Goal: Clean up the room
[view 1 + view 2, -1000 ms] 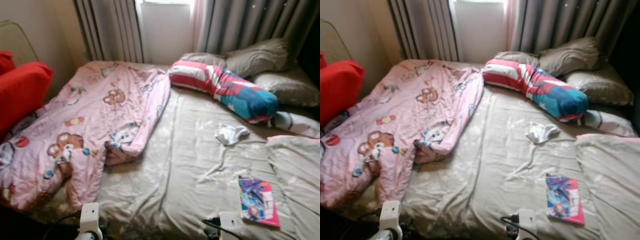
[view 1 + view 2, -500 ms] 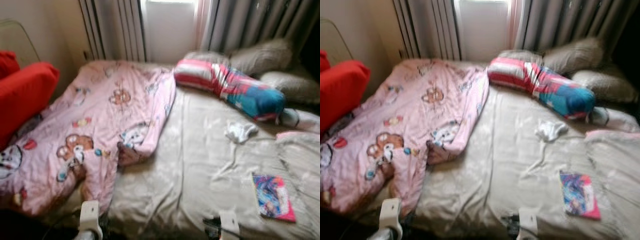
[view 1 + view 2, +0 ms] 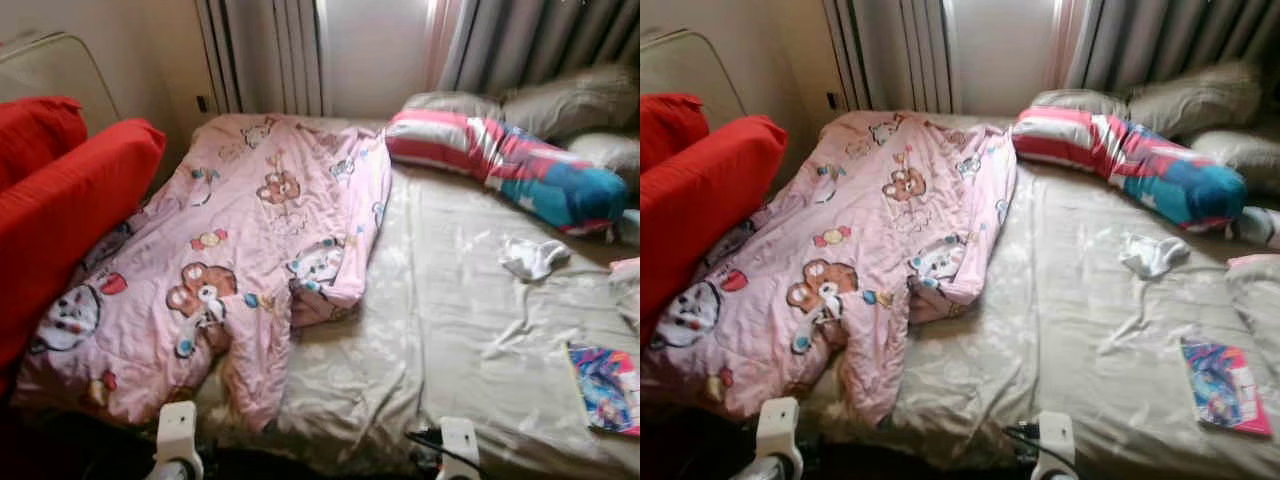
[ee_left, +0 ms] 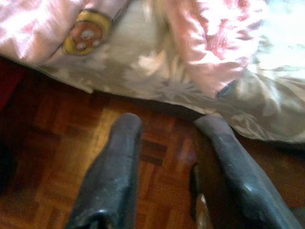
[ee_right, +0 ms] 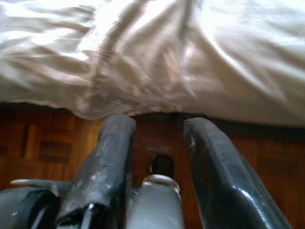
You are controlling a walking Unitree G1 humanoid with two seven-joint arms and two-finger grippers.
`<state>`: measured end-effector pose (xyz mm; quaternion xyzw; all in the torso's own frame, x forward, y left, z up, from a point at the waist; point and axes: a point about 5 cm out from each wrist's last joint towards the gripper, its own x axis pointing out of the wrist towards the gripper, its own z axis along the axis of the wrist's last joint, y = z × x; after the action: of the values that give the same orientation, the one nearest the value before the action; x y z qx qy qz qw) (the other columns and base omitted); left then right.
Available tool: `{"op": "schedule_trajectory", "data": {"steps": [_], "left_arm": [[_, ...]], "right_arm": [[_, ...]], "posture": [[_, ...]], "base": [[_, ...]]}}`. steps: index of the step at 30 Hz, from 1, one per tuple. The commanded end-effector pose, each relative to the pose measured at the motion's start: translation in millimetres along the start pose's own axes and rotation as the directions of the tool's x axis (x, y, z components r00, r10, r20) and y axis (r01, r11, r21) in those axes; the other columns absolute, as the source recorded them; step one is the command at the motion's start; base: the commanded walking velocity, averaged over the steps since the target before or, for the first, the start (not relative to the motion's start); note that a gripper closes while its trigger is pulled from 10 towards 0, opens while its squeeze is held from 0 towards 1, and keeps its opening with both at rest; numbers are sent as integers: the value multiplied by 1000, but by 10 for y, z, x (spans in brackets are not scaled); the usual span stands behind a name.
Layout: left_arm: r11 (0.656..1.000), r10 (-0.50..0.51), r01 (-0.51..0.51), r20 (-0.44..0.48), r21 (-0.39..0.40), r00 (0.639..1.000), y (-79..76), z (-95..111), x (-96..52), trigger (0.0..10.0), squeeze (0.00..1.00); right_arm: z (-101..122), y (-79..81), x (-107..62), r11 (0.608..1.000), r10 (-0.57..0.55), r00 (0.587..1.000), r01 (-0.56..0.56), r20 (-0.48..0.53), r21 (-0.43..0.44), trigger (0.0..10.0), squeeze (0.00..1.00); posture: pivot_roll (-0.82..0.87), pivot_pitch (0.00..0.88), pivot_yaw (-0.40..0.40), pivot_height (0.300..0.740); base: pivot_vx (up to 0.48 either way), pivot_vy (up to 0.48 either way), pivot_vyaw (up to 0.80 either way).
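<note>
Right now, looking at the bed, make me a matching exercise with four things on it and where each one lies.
Things:
1. pink bear blanket
2. striped bolster
3. white sock
4. colourful book

Places:
A. near the foot of the bed, on the robot's right
B. spread over the bed's left half
C. mid-sheet, just below the bolster
D. across the head of the bed, in front of the grey pillows

Pairs: 1-B, 2-D, 3-C, 4-A
</note>
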<state>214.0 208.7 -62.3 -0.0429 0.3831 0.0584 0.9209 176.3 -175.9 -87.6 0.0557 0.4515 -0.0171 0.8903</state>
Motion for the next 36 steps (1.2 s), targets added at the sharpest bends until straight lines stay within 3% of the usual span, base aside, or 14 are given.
{"op": "schedule_trajectory", "data": {"steps": [1,22,36], "left_arm": [[1000,22,-22,-3,0,1000,81,12,-7,10000,0],[1000,27,-27,-2,-9,1000,82,4,-9,10000,0],[1000,20,-20,-2,7,1000,67,11,-5,10000,0]], "right_arm": [[21,40,10,1000,4,1000,-4,2,9,10000,0],[29,50,8,999,18,1000,-17,18,-30,10000,0],[33,35,9,1000,3,1000,-3,18,10,10000,0]], "posture": [[-14,4,47,740],[-8,14,38,740],[-14,19,43,740]], "base": [[0,386,0],[0,384,93],[0,380,121]]}}
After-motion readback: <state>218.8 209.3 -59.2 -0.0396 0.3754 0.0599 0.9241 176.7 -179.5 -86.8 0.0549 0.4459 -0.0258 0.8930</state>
